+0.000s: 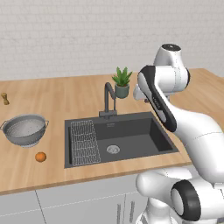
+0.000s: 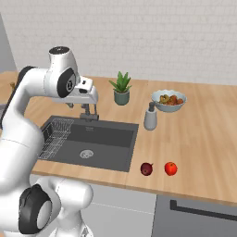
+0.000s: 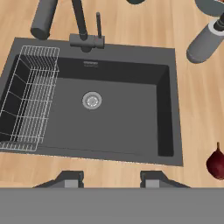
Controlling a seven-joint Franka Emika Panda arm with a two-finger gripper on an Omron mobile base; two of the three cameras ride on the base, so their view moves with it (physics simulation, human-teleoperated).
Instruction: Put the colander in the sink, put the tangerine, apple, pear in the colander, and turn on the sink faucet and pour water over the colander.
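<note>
The silver-grey colander (image 1: pixel 24 130) stands on the wooden counter left of the dark sink (image 1: pixel 131 142), and the small orange tangerine (image 1: pixel 40 156) lies just in front of it. Right of the sink (image 2: pixel 109 155), near the counter's front edge, lie a maroon pear (image 2: pixel 146 169) and a red apple (image 2: pixel 171 168). The dark faucet (image 1: pixel 109 100) rises behind the basin with no water running. My gripper (image 3: pixel 111 180) hangs open above the sink's front rim (image 3: pixel 109 155), nothing between its fingertips. In the hand view the pear (image 3: pixel 216 162) is at the right edge.
A wire rack (image 1: pixel 84 142) fills the sink's left side, beside the round drain (image 3: pixel 92 100). Behind the sink stand a potted plant (image 2: pixel 121 89), a grey soap dispenser (image 2: pixel 150 116) and a pale bowl of mixed fruit (image 2: pixel 169 100). A small brown grinder (image 1: pixel 5 98) stands far left.
</note>
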